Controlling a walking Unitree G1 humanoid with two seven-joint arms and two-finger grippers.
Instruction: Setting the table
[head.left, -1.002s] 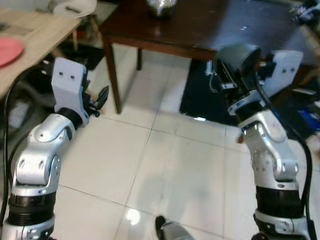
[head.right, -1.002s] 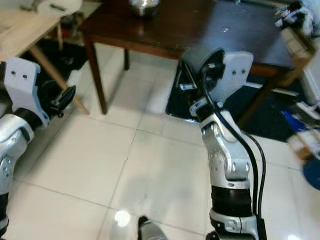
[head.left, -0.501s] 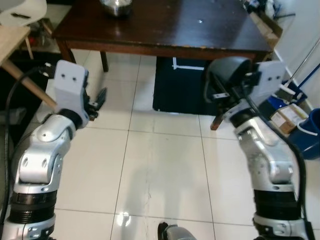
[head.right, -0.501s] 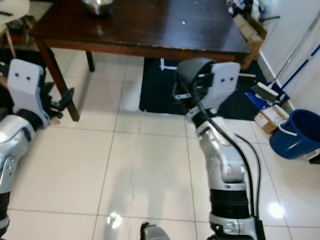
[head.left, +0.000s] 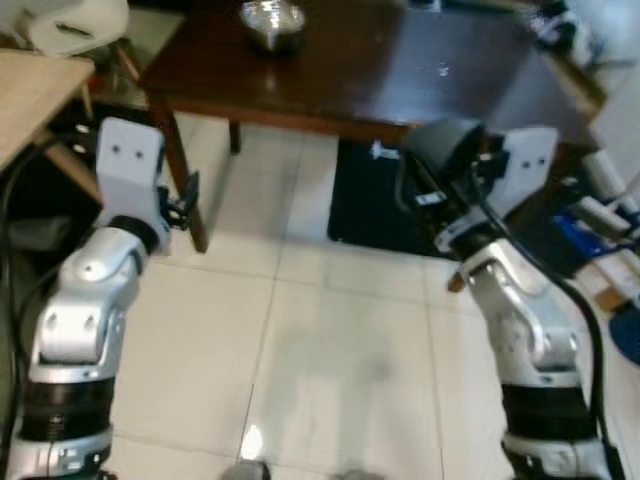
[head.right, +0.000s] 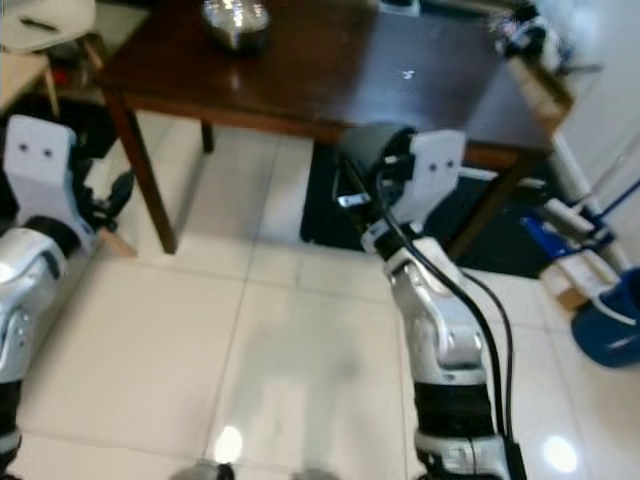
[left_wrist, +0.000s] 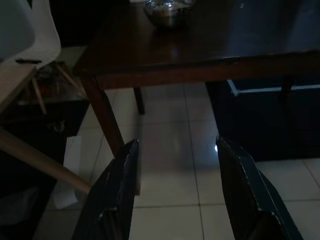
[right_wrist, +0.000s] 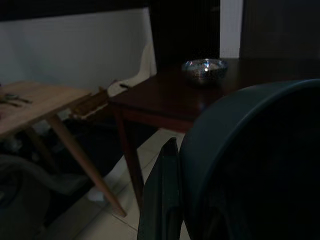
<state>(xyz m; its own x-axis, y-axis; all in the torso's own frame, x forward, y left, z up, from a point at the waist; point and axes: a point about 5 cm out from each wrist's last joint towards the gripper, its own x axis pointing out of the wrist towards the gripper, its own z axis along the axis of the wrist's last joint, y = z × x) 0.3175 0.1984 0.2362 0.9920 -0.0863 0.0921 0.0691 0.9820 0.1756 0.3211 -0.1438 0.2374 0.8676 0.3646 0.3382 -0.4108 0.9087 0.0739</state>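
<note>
One dark bowl (right_wrist: 250, 165) hides the right tool's (head.right: 372, 190) fingers.

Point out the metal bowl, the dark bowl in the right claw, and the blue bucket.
Metal bowl (head.right: 236, 22), right eye view, on its rim.
Dark bowl (head.right: 370, 152), right eye view, on its outer wall.
Blue bucket (head.right: 612, 335), right eye view, on its side.

A desk (head.left: 400, 70) stands ahead of me with a bowl (head.left: 272, 22) on its far left part. Left of it sits a second desk (head.left: 30, 95), a chair (head.left: 75, 25) behind that.
</note>
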